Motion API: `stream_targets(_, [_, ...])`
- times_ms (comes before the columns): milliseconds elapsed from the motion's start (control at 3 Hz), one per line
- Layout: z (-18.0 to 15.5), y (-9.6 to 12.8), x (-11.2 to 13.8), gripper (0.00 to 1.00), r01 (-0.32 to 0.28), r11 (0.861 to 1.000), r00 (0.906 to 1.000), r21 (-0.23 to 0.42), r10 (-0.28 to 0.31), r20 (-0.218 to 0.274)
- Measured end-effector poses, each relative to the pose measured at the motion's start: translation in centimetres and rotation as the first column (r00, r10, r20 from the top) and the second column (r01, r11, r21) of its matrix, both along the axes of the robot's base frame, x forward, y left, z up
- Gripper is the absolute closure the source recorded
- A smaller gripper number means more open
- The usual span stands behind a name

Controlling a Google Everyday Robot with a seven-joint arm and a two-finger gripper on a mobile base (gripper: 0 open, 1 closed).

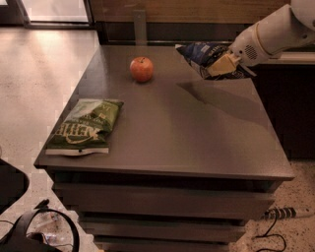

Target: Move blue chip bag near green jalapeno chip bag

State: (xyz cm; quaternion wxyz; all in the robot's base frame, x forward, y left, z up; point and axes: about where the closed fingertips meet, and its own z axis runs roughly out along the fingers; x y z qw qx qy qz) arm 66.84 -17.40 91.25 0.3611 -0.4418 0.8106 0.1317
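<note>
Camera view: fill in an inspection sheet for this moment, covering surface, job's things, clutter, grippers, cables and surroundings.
Surface: dark table, flat top.
Job's things: blue chip bag held above the far right corner, its shadow on the top below; green jalapeno chip bag lying flat at the near left edge, well apart from it.
Clutter: apple near the far edge.
Grippers: claw shut on the blue chip bag, over the far right of the table.
Cables: power strip with cord on the floor, lower right.
Surroundings: speckled floor; wood wall behind.
</note>
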Motion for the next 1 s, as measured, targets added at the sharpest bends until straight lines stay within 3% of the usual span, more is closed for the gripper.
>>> stream_targets(333, [-0.2,2.9,-4.3,1.0,-0.094,0.995,0.9952,0.04,0.095,-0.023])
stream_targets(667, [-0.8,6.5,-8.3,1.0,-0.193,0.98,0.9805,0.053,0.195,-0.027])
stream_targets(1000, [-1.8,10.2,-11.5,1.0,-0.287,0.955,0.9568,0.079,0.29,-0.023])
